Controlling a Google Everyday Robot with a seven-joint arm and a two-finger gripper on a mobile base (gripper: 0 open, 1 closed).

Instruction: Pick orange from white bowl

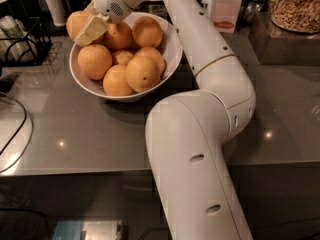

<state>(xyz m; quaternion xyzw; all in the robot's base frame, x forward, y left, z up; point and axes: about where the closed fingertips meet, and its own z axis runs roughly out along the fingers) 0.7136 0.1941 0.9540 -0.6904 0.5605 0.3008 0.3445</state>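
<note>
The white bowl stands on the grey counter at the upper left and holds several oranges. My gripper reaches in from the top, at the bowl's far left rim. Its cream front finger lies across the orange, a large yellow-orange fruit at the top left of the pile, over the rim. The gripper looks shut on this orange. The other finger is hidden behind the fruit.
My white arm runs from the bottom centre up past the bowl's right side. A black wire rack stands to the left of the bowl. A white container and a tub of nuts are at the back right. A dark cable curves at the left.
</note>
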